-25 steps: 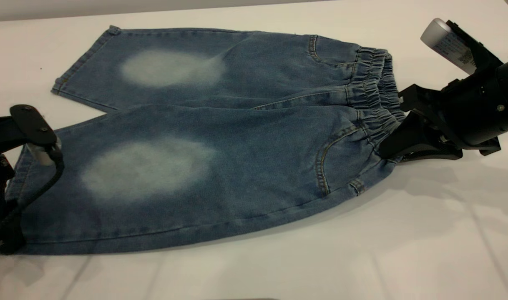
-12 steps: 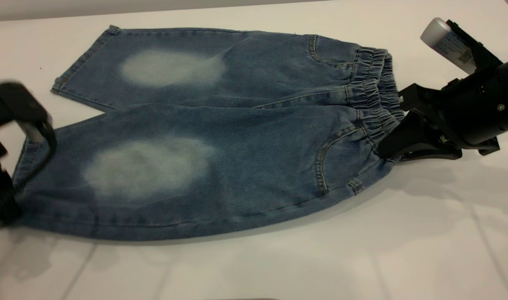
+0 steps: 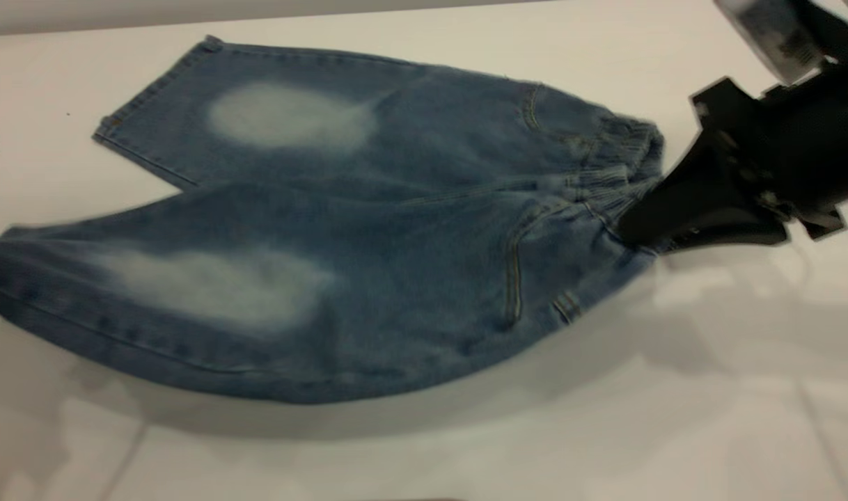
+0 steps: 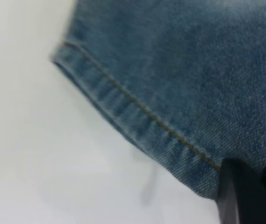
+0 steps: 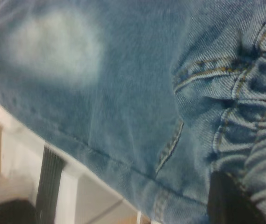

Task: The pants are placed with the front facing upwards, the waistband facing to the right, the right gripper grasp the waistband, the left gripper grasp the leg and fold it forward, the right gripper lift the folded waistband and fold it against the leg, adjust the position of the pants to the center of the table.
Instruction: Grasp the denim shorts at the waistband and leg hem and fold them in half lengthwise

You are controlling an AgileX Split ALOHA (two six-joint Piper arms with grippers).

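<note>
Exterior view: right claw (image 3: 636, 233) clenches the waistband (image 3: 615, 174) at the pants' (image 3: 340, 229) right end.

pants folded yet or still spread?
Spread, not folded. Both legs of the pants lie side by side, faded patches up; the near leg's edge is lifted off the table, a shadow beneath it.

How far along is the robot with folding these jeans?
Done: the right hand grips the waistband, and the left hand has the near leg's hem. In hand: the pants' near edge is off the table, starting the forward fold. Left: finishing that fold, folding waistband to leg, centring.
</note>
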